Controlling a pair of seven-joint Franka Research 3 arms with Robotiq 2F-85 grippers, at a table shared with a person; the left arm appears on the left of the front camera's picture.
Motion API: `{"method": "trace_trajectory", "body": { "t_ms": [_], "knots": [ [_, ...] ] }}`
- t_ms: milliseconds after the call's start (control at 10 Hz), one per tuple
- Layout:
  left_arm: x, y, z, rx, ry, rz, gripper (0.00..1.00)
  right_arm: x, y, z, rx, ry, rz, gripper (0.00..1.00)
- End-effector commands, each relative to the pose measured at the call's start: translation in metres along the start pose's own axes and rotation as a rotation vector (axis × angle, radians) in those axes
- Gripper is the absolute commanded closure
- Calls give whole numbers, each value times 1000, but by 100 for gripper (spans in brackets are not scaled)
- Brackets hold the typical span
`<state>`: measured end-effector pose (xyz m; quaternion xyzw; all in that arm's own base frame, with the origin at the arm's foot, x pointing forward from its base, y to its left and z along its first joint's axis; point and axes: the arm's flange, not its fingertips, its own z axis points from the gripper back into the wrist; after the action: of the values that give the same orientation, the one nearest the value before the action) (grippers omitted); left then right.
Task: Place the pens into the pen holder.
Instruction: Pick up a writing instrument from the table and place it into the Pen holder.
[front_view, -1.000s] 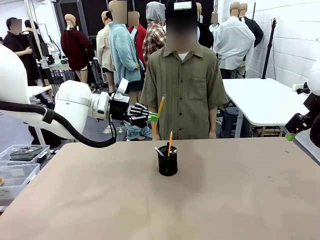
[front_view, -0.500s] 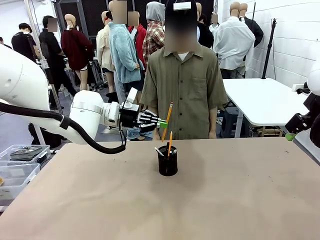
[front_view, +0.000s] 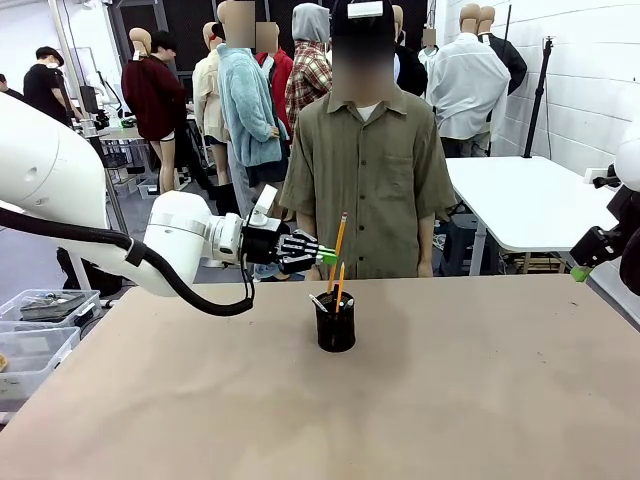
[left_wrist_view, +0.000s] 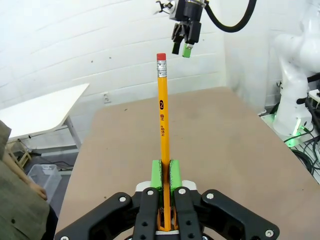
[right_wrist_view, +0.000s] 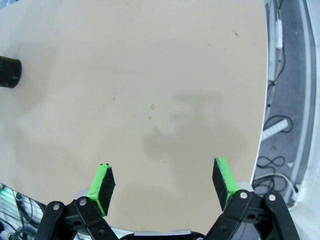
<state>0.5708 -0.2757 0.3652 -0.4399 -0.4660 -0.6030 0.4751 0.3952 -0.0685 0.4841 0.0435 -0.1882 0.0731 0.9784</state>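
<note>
A light brown desk (front_view: 450, 400) filled the lower half of the front view, with a person in an olive shirt (front_view: 368, 170) standing at its far edge in the centre of the frame. Near the middle of the desk, slightly towards the far edge, stood the pen holder (front_view: 335, 322), a small black mesh cup. Pens already stood in it: an orange one (front_view: 339, 288) rose nearly upright above the rim, and a pale one (front_view: 318, 302) leaned towards the left of the frame.

The left hand (front_view: 327, 257) reached in from the left of the frame, just above and left of the pen holder. It was closed tight on a yellow pencil (front_view: 336, 245). The pencil's long axis ran close to vertical, tilted a little to the right at the top. In the left wrist view the pencil (left_wrist_view: 162, 127) pointed straight away from the green pads (left_wrist_view: 173, 173), its red eraser end farthest out.

The right hand (front_view: 580, 268) hung at the right edge of the frame, well apart from the pen holder. In the right wrist view its jaws stood wide apart, holding nothing, above bare desk.
</note>
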Motion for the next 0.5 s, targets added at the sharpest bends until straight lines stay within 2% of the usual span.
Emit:
{"method": "trace_trajectory", "body": {
  "t_ms": [0, 400],
  "knots": [
    [-9, 8, 1, 12, -30, -23, 100, -2, 1, -4, -26, -4, -1, 2],
    [-28, 13, 2, 13, -25, -7, 100, -2, 1, -4, -26, -4, -1, 2]
  ]
}}
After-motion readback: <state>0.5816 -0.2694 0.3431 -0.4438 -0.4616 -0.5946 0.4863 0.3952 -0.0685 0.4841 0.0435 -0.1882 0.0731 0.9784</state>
